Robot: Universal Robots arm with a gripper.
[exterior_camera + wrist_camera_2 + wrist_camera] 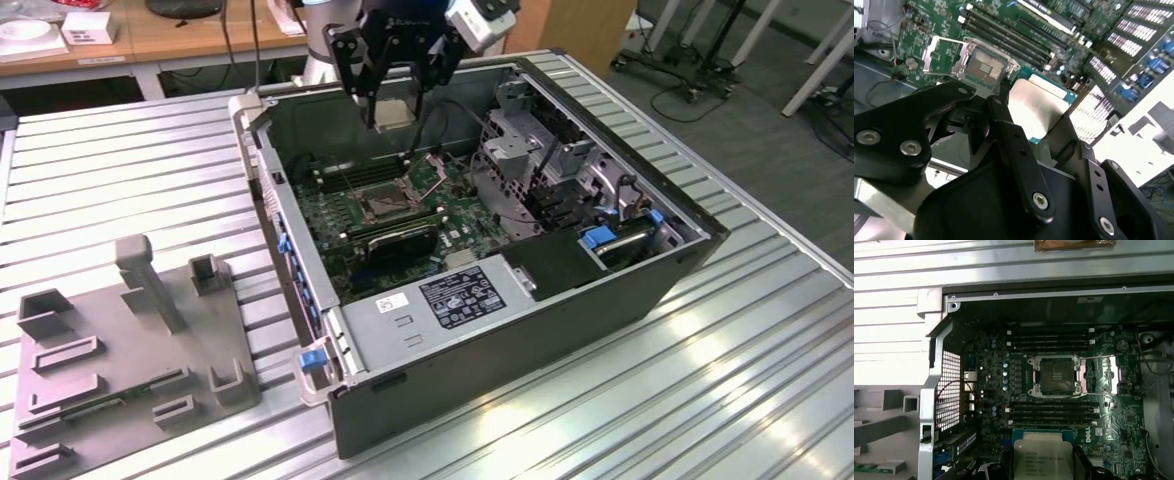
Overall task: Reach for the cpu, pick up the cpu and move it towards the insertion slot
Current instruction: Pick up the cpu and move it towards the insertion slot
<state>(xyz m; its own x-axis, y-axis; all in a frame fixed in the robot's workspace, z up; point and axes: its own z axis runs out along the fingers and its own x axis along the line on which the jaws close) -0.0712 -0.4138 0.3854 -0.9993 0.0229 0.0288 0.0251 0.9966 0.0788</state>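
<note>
Claw (395, 112) grips cpu (392, 113) | first wrist view: insertion slot (1055, 376) uncovered

An open black computer case (534, 330) is laid on the ribbed metal desk (120, 170) — a grey plastic tray (120, 360) is seen towards the exterior view's left, with long black memory slots (1054, 410) visible inside the case.

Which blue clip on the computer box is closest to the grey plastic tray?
The blue clip at the case's front corner, on the exterior view's left. The other blue part sits inside, toward that view's right.
</note>
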